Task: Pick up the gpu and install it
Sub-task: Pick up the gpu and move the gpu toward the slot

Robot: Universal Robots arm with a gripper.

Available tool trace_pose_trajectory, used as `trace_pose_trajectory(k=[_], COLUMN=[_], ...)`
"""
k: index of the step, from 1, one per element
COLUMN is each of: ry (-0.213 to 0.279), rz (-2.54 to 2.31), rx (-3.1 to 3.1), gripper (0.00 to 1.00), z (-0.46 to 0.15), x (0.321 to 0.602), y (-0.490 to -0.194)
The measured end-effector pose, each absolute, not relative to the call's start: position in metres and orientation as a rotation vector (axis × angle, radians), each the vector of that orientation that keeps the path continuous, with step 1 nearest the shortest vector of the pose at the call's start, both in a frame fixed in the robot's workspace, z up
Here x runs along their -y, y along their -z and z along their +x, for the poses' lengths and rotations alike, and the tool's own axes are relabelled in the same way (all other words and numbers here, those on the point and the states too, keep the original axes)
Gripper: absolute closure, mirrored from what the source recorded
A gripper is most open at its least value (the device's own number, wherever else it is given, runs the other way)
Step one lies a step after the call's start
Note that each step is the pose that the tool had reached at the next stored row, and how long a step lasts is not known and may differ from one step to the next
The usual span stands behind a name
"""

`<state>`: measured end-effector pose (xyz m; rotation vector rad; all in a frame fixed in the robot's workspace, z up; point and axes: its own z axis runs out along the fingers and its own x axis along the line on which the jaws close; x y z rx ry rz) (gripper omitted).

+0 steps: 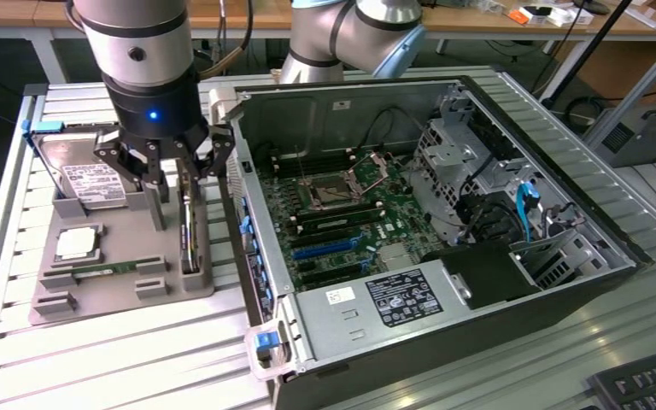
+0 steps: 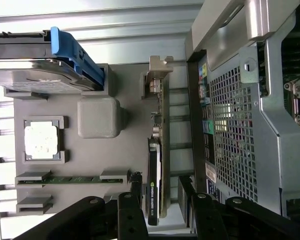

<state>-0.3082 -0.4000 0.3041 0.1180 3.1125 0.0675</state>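
The gpu [image 1: 190, 243] is a thin dark card that stands on edge in a slot at the right side of the grey holder tray [image 1: 112, 301], next to the computer case. My gripper [image 1: 178, 192] hangs just above it, open. In the wrist view the gpu [image 2: 156, 175] runs between my two black fingers [image 2: 135, 200], which stand on either side of one end of it with a gap on each side. Its silvery bracket [image 2: 160, 75] is at the far end. The open case [image 1: 419, 213] shows the motherboard [image 1: 340, 222] with its card slots.
The tray also holds a hard drive [image 1: 89, 175] with a blue latch, a square processor [image 1: 78, 243] and a green RAM stick [image 1: 106, 269]. The case's metal wall [image 2: 240, 125] stands close beside the gpu. A keyboard [image 1: 647, 384] lies at the exterior view's lower right.
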Motion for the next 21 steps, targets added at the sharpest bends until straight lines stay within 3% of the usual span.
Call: trace_pose_trajectory(k=[21], ry=[-0.068], rz=[0.118], rx=[-3.112], gripper=[0.58], z=[-0.3082], x=[0.4000], y=[-0.2967])
